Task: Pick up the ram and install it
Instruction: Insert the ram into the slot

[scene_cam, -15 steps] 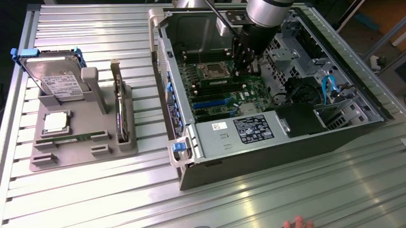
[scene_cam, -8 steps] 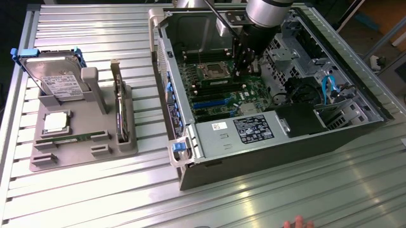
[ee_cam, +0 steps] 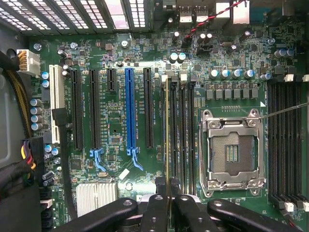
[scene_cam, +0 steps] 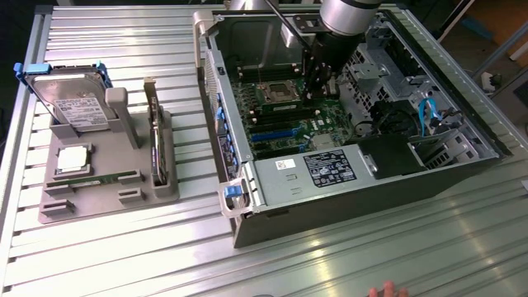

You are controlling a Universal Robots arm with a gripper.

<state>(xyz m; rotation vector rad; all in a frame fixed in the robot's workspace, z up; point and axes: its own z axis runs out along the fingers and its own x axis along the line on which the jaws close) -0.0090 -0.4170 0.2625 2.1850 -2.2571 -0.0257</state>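
The jaws are clamping on the ram (ee_cam: 167, 135), nearly together, with only the thin board between them. In the wrist view the ram is showing edge-on, as one narrow pale line running straight out from between the jaws across the motherboard (ee_cam: 116, 140).

That line is the relation that matters. The ram's long axis is lying parallel to the memory slots (ee_cam: 182, 130), the dark bank of them between the socket (ee_cam: 232, 153) and the blue expansion slot (ee_cam: 129, 108). The ram is sitting over the edge of that bank farthest from the socket, so board and slots are looking aligned lengthwise. I cannot tell whether its lower edge is already touching a slot or is hanging just above one. I also cannot tell which slot of the bank it is lined up with.

In the exterior view the arm (scene_cam: 347, 18) is reaching down into the open case (scene_cam: 371, 204), with its tip low over the motherboard just beside the socket. The fixture (scene_cam: 107, 179) carrying the hard drive (scene_cam: 70, 102) is standing on the surface (scene_cam: 123, 247), well apart from the case toward the exterior view's left.
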